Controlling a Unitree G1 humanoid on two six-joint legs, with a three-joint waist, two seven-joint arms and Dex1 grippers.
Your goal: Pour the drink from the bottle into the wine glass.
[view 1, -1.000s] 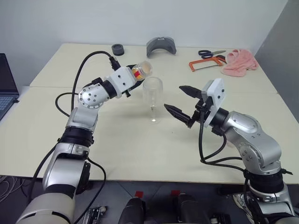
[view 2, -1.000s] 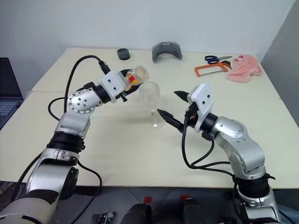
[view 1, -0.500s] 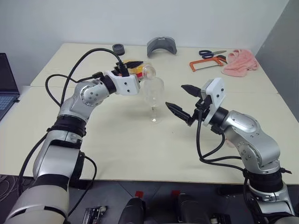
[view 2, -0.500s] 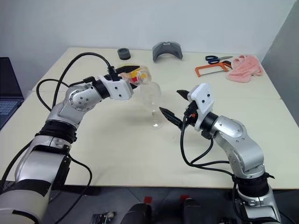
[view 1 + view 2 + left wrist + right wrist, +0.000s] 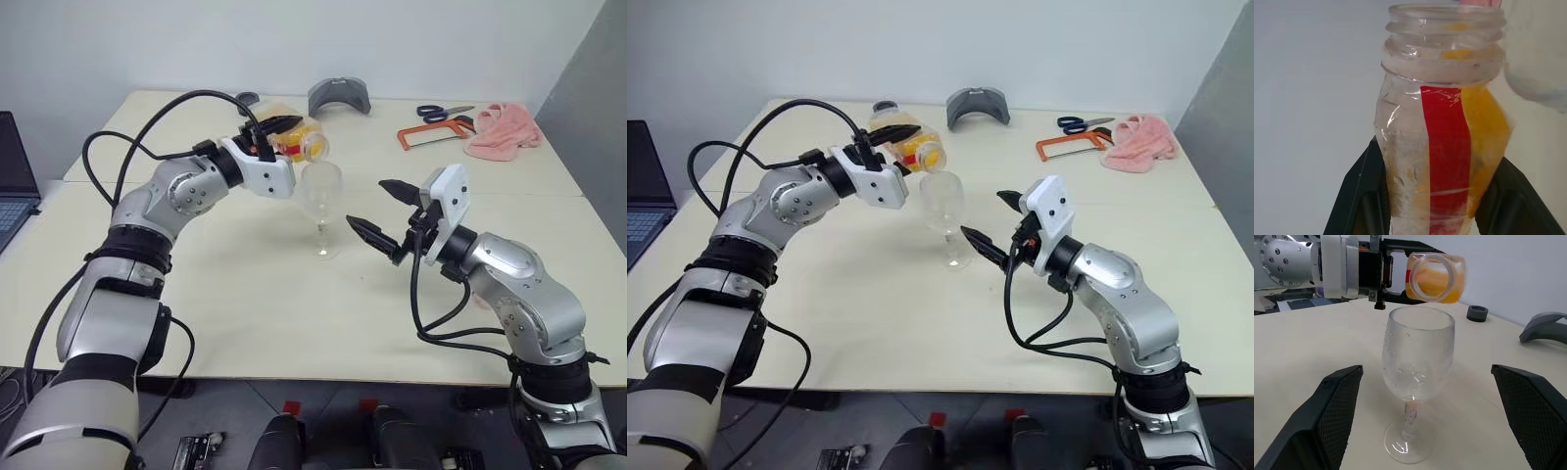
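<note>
- Left gripper (image 5: 277,137) pinching bottle (image 5: 296,140) — uncapped, tipped near level, mouth just above wine glass (image 5: 320,201) rim.
- Glass looks empty; drink (image 5: 1442,286) not yet flowing — pour remains.
- Right gripper (image 5: 384,211) spread, beside glass, apart.

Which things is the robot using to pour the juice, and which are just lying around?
Using for the job:
- bottle, tipped over in the shut left gripper
- drink inside it
- wine glass, standing upright under the bottle's mouth
- right gripper, open beside the glass

Just lying around:
- scissors
- orange hacksaw
- pink cloth
- grey curved part
- laptop
</note>
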